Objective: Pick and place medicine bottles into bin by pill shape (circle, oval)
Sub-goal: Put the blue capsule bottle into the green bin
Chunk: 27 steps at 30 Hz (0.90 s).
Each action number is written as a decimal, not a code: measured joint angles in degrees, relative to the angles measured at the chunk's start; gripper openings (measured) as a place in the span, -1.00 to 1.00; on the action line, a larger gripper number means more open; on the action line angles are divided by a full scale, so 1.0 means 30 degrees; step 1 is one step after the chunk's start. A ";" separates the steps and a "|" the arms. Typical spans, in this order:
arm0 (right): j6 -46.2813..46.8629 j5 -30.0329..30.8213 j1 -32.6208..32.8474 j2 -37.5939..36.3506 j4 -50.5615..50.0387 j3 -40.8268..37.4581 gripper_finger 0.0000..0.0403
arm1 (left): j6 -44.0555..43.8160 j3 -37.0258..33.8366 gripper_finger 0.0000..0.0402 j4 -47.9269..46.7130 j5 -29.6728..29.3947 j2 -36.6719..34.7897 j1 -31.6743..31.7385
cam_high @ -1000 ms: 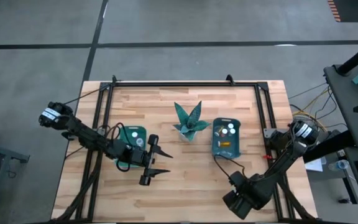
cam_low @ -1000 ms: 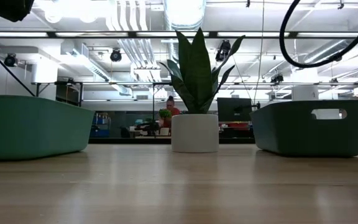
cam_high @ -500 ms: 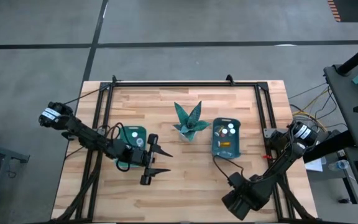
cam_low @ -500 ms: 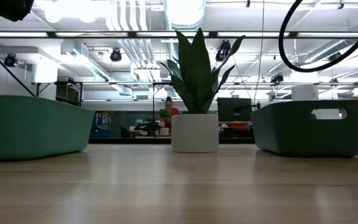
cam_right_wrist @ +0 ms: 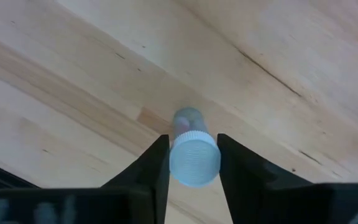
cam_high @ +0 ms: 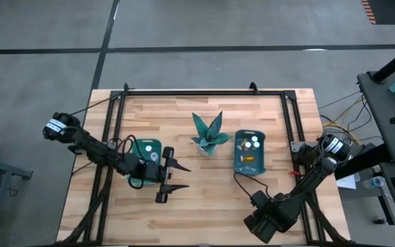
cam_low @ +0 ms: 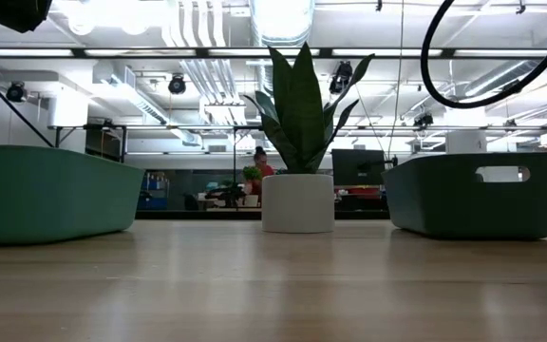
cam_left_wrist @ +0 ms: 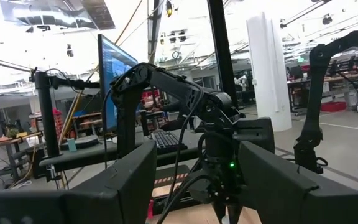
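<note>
A small medicine bottle (cam_right_wrist: 191,134) with a white cap and a pale, clear body stands between the fingers of my right gripper (cam_right_wrist: 193,149), which is shut on it. That gripper points down near the table's near right corner, hidden under its own wrist (cam_high: 260,221) in the high view. My left gripper (cam_high: 175,178) hovers open beside the left teal bin (cam_high: 145,152), holding nothing. The right teal bin (cam_high: 249,152) holds several white-capped bottles. My right gripper pinches the bottle's white cap (cam_right_wrist: 194,158) between its two fingers, one on each side of the cap. The fingers come from above, pointing down. The bottle's body (cam_right_wrist: 187,118) points down toward the wooden tabletop; whether its base rests on the wood I cannot tell.
A teal spiky plant in a white pot (cam_high: 209,135) stands between the two bins (cam_low: 46,190) (cam_low: 473,195). A black frame (cam_high: 184,91) runs around the wooden tabletop. Bare wood lies along the near edge. A person shows far back in the room in the low view.
</note>
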 joint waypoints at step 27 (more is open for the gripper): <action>-1.4487 0.4568 -0.5130 -0.4690 0.2452 0.0057 -0.45 | -0.3987 0.0022 0.06 -0.3296 -0.2084 0.0073 0.0616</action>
